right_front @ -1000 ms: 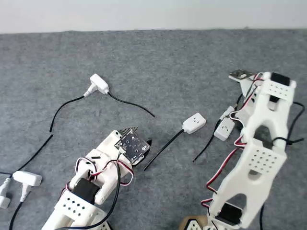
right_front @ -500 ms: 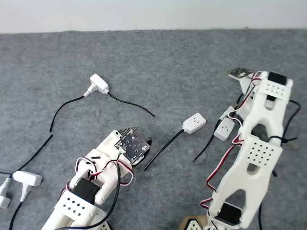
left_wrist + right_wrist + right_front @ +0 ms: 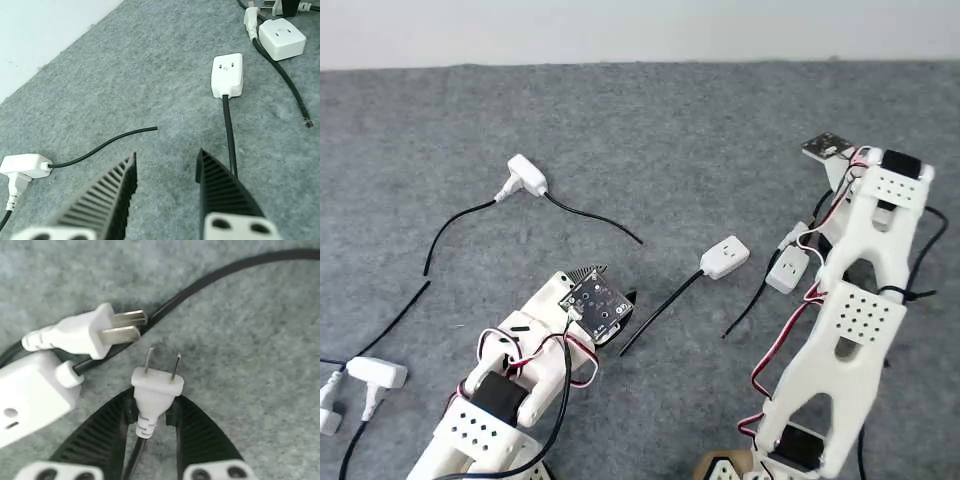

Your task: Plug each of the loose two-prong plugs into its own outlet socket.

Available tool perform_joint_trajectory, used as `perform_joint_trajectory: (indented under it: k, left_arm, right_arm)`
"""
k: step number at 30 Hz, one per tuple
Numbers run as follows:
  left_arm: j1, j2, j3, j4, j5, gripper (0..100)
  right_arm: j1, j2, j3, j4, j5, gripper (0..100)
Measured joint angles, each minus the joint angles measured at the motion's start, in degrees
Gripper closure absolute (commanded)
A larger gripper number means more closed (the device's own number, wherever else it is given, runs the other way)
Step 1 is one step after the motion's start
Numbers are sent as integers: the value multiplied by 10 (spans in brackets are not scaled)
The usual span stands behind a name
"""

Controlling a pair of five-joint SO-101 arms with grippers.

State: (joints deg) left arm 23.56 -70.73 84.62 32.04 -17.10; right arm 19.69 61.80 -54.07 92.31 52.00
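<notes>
Plug (image 3: 156,385) pinched in right gripper (image 3: 151,404); left gripper (image 3: 167,172) spread, empty.
Prongs (image 3: 148,360) need squaring to the nearby socket (image 3: 25,390) before pushing; any tilt risks jamming.

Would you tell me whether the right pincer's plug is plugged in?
Out: the two-prong plug, held in the right pincer, shows both prongs bare.

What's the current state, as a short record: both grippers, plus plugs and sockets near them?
left gripper: open, empty
ahead of it: free socket, slots empty
right gripper: shut on held plug, prongs pointing away from it
beside it: loose plug lying across a black cable
</notes>
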Motion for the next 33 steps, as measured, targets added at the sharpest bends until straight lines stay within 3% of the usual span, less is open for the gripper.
perform_joint_trajectory:
  k: [15,26,33]
  left_arm:
    - [0,0,0,-2,0,808]
    - [0,0,-16,1,0,808]
    - [1,0,-177,104,37,808]
  right_arm:
    - [-18,-32,-47,82,1,990]
    - [-76,-277,-21,83,-13,990]
    - [-113,-479,41,84,-61,990]
